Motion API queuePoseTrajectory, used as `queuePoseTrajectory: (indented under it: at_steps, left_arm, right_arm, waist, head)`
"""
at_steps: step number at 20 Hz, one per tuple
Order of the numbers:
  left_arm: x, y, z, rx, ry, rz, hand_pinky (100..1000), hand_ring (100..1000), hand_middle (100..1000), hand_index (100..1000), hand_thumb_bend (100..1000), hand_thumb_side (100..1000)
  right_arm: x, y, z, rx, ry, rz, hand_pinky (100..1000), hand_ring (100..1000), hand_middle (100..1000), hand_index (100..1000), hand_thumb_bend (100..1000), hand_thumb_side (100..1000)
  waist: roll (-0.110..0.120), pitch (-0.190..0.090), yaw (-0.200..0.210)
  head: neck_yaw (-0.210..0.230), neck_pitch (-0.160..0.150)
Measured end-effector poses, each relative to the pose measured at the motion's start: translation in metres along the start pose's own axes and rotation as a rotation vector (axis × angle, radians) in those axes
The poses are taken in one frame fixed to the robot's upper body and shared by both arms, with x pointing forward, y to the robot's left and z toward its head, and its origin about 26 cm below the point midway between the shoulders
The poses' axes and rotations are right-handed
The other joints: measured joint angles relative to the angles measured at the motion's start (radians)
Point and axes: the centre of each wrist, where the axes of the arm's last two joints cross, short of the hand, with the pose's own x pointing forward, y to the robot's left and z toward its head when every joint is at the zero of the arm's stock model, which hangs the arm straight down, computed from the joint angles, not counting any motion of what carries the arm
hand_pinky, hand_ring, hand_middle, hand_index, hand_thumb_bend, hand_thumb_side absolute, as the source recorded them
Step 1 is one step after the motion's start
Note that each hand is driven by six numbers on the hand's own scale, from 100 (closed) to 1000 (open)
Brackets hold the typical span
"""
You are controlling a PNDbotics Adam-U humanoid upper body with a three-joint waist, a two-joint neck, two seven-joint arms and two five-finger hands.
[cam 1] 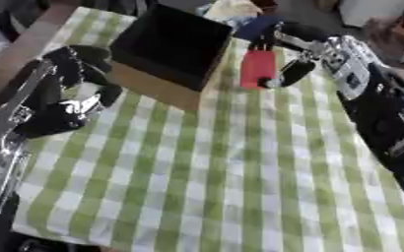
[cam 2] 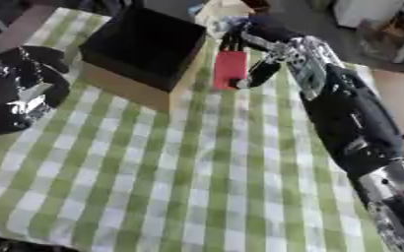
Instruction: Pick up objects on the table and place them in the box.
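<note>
Checked cloth point(cam 1: 240, 187) nearest; right robot hand point(cam 1: 285, 49) grips red object point(cam 1: 257, 68) beside box point(cam 1: 173, 44).

The near half of the tabletop point(cam 1: 240, 187) lies bare checked cloth, open to either arm. At the far end the box point(cam 1: 175, 42) stands open-topped, seemingly unblocked above, the left hand point(cam 1: 67, 106) just beside its near-left corner and a red object point(cam 1: 257, 69) just right of it.

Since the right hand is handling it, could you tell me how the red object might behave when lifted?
The red object looks like a flat-sided block, so it is probably stiff and unlikely to roll. It appears about as wide as it is tall, so it should sit stably if set down. The right hand spans it easily, suggesting it is fairly light.
</note>
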Motion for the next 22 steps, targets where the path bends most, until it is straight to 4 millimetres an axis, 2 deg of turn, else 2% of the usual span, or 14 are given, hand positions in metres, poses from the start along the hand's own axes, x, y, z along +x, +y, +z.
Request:
queuePoseTrajectory:
  at_steps: [4, 12, 22]
  left_arm:
    - [-0.001, -0.004, 0.0, -0.024, 0.0, 0.003, 726, 593, 611, 781, 487, 395]
    - [-0.001, -0.009, -0.001, -0.05, -0.001, 0.019, 725, 592, 609, 780, 491, 394]
    - [0.001, -0.014, -0.002, -0.071, -0.016, 0.03, 725, 591, 580, 777, 492, 392]
  right_arm:
    - [0.006, -0.025, 0.0, -0.075, -0.046, 0.035, 758, 629, 443, 775, 378, 100]
    - [0.015, -0.052, 0.003, -0.152, -0.101, 0.06, 758, 629, 443, 775, 367, 100]
    - [0.028, -0.062, 0.001, -0.181, -0.165, 0.055, 760, 630, 455, 775, 359, 100]
  waist:
    - [-0.017, -0.025, 0.009]
    - [-0.034, -0.032, 0.018]
    - [-0.045, -0.033, 0.053]
  head:
    - [0.0, -0.004]
    - [-0.003, -0.014]
    - [-0.026, -0.026]
